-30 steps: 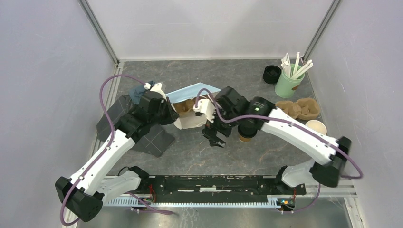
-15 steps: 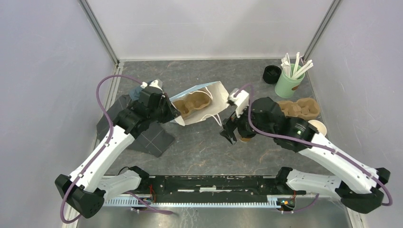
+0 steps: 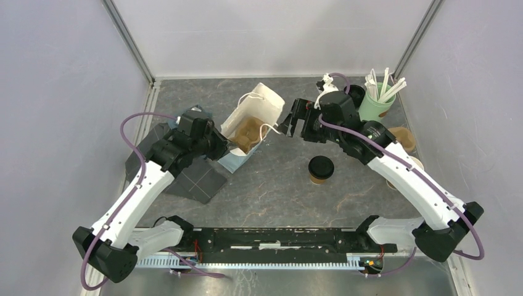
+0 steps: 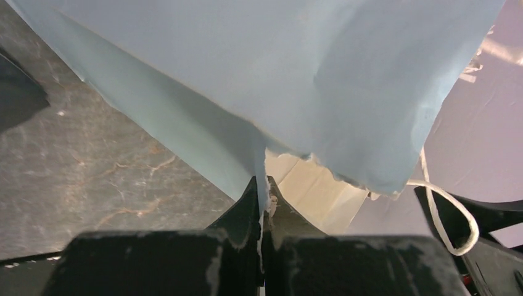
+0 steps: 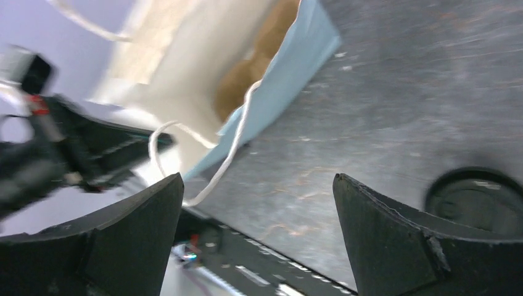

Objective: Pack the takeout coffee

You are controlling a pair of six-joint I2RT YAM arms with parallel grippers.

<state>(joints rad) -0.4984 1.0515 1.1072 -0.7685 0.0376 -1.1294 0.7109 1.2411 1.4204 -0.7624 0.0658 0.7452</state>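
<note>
The takeout coffee, a brown cup with a black lid, stands upright on the table's middle right; its lid shows in the right wrist view. A light-blue paper bag with white string handles stands open, a brown pulp carrier inside. My left gripper is shut on the bag's lower rim, with paper pinched between the fingers in the left wrist view. My right gripper is open and empty, just right of the bag's mouth, above and apart from the cup.
A dark folded cloth lies under the left arm. At the back right stand a green cup of white utensils, a stack of black lids, another pulp carrier and a lidless cup.
My right gripper left the coffee cup area and swung up and back to beside the bag's mouth. The bag's mouth shifted and opened wider.
</note>
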